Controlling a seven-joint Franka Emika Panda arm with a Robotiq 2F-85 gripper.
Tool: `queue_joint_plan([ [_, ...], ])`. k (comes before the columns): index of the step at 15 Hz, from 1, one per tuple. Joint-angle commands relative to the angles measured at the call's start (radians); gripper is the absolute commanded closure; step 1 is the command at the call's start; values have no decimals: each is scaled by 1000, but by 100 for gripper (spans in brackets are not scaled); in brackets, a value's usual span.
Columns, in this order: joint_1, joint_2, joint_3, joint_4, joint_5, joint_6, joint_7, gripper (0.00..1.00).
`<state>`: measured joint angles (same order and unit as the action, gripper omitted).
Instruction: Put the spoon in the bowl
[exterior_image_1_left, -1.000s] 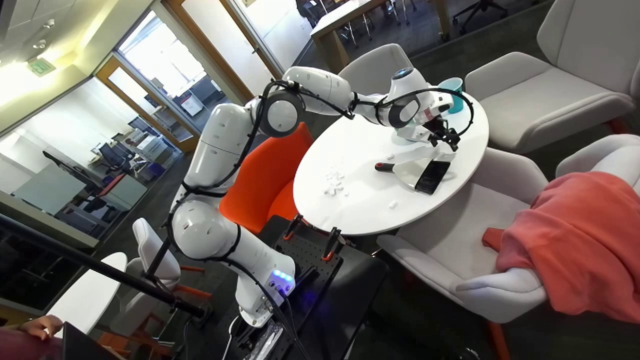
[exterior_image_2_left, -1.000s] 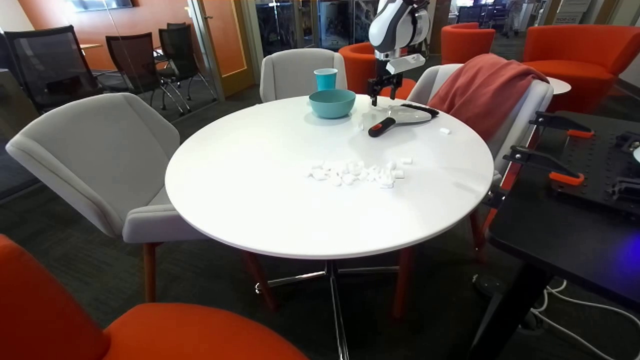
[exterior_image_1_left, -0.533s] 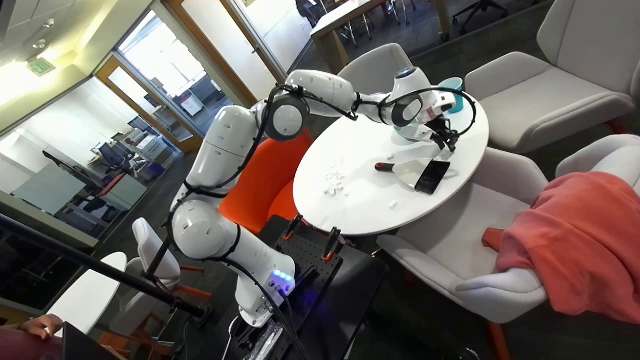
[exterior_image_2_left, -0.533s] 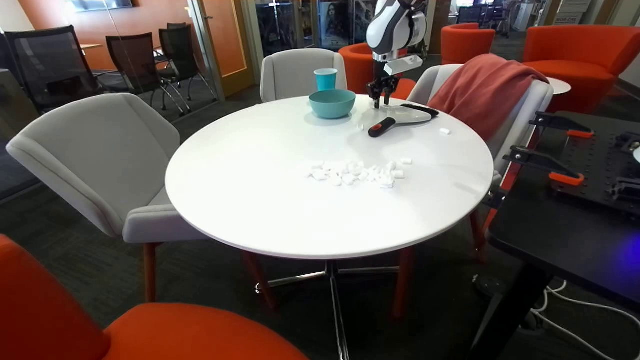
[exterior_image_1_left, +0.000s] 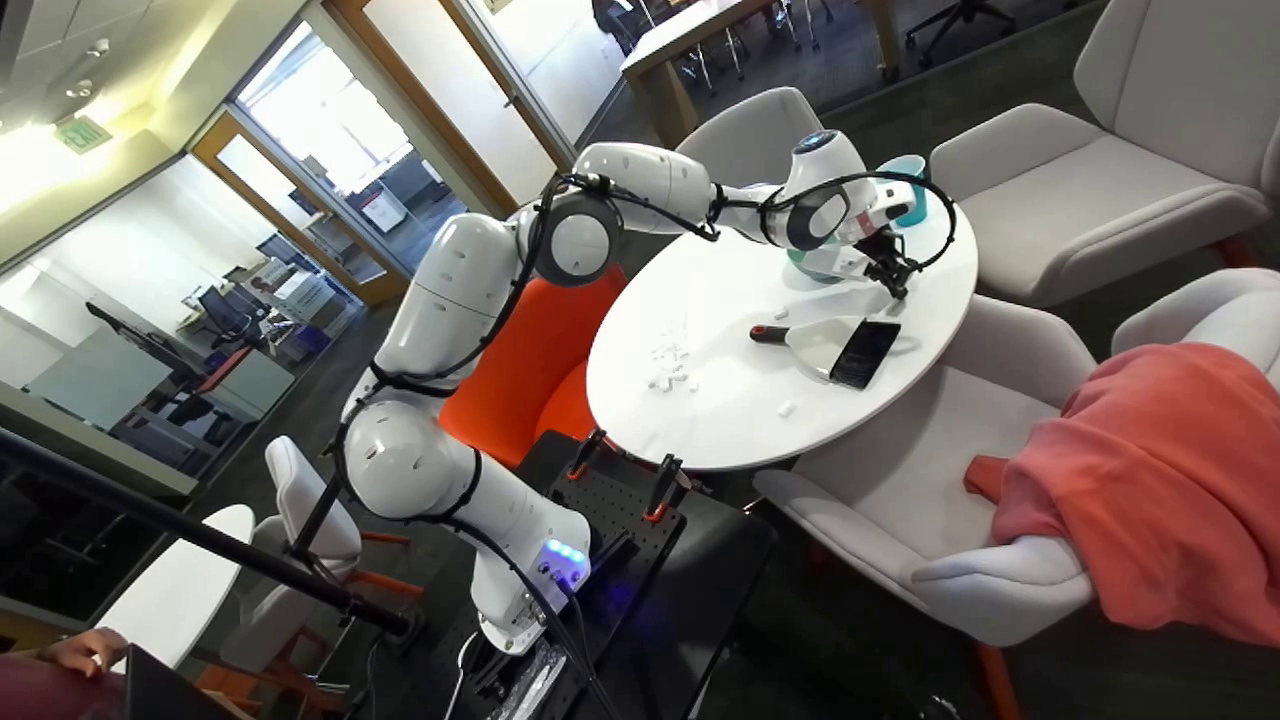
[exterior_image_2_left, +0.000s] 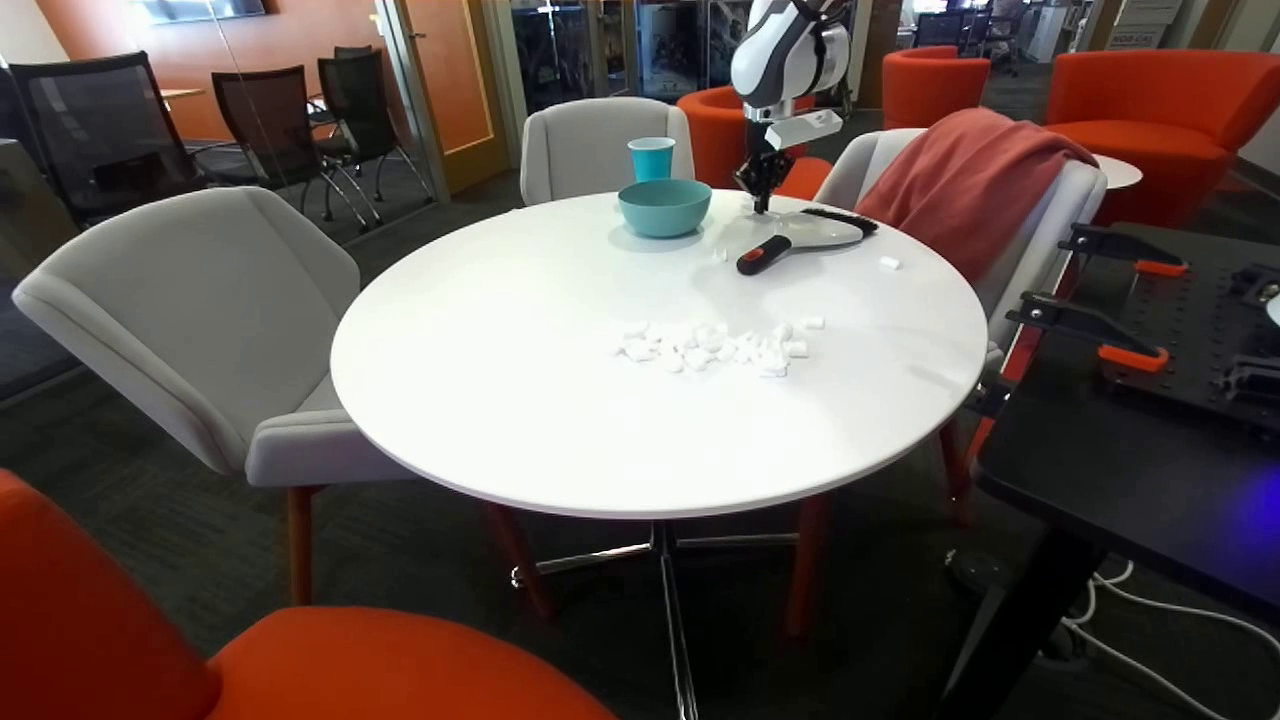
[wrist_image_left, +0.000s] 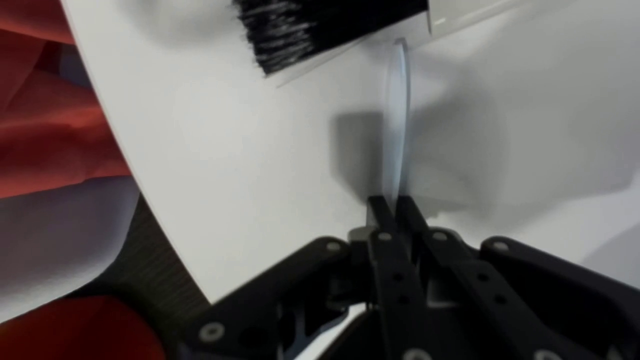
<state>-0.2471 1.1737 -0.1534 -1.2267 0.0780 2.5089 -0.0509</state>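
Round white surface (exterior_image_2_left: 480, 400), carrying: one teal bowl (exterior_image_2_left: 664, 214); in an exterior view, one blue cup (exterior_image_2_left: 652, 160) behind the bowl, white pieces (exterior_image_2_left: 697, 358) in front; one black-bristled brush (exterior_image_2_left: 818, 232) near the bowl. Translucent spoon (wrist_image_left: 397, 115): near the bowl, pinched between my fingers (wrist_image_left: 383, 220).

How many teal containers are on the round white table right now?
2: the low, wide bowl and, behind it in an exterior view, the taller cup, its base hidden there. No third shows, though the arm could hide something small.
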Motion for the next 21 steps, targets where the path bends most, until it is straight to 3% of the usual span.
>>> queue_joint_plan([
  [1,4,-27,-1,-7,-22,-22,33,99],
  [7,9,-262,21,-245,16,42,-29,99],
  [11,-18,-420,84,-388,5,46,-94,99],
  [13,-41,-477,142,-436,16,28,-190,99],
  [16,-55,-497,215,-452,24,42,-313,99],
  [21,-41,-420,301,-357,41,26,-425,99],
])
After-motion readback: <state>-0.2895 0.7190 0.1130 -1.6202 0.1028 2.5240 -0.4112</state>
